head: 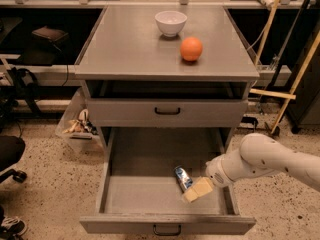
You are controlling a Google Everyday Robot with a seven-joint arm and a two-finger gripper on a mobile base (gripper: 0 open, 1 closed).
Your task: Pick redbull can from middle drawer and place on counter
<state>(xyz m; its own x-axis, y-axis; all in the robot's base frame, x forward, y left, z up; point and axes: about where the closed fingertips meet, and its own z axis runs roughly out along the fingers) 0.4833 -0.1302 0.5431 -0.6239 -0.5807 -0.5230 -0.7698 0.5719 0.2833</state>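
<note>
The redbull can (183,177) lies on its side on the floor of the open middle drawer (140,184), right of centre. My gripper (196,190) is down inside the drawer, just to the right of and in front of the can, very close to its near end. Whether it touches the can I cannot tell. My white arm reaches in from the right over the drawer's side wall. The grey counter (135,49) tops the cabinet above.
A white bowl (170,22) sits at the counter's back centre, an orange ball nearer the front, right of centre. The upper drawer (167,111) is closed. A bin of scraps (77,126) stands left of the cabinet, wooden poles (295,84) lean at the right.
</note>
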